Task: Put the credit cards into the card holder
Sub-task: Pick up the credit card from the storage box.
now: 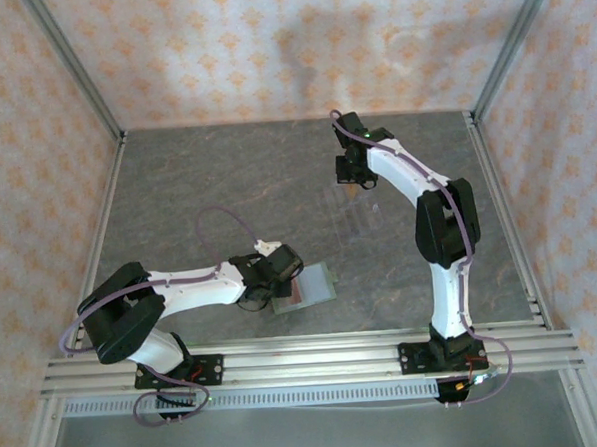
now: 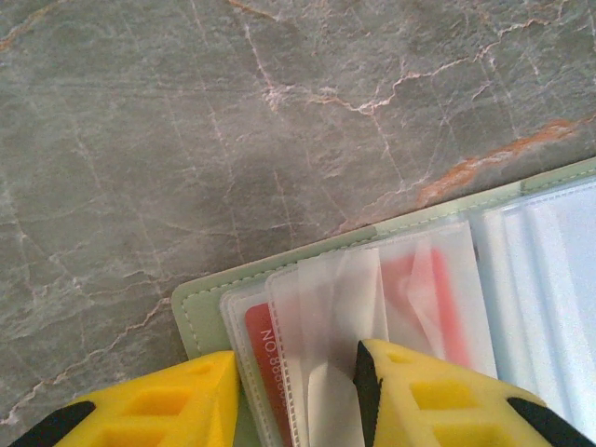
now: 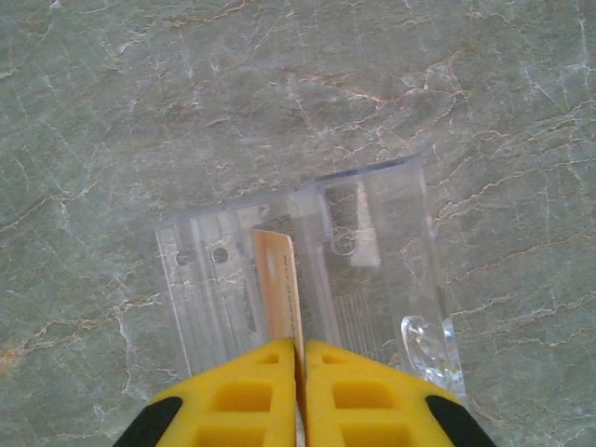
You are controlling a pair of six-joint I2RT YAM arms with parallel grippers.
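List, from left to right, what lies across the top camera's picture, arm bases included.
left arm's base → card holder → clear tray → right arm's base

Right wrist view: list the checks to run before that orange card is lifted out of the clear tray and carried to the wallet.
1. Right gripper shut on the orange card: ok.
2. Card free of the clear tray: not ok, it stands in a slot.
3. Card holder lying open, pockets up: ok.
4. Left gripper at the holder, jaws apart astride a clear pocket: ok.
5. Pocket free for this card: cannot tell; a red card fills one, and those beside it look pale.
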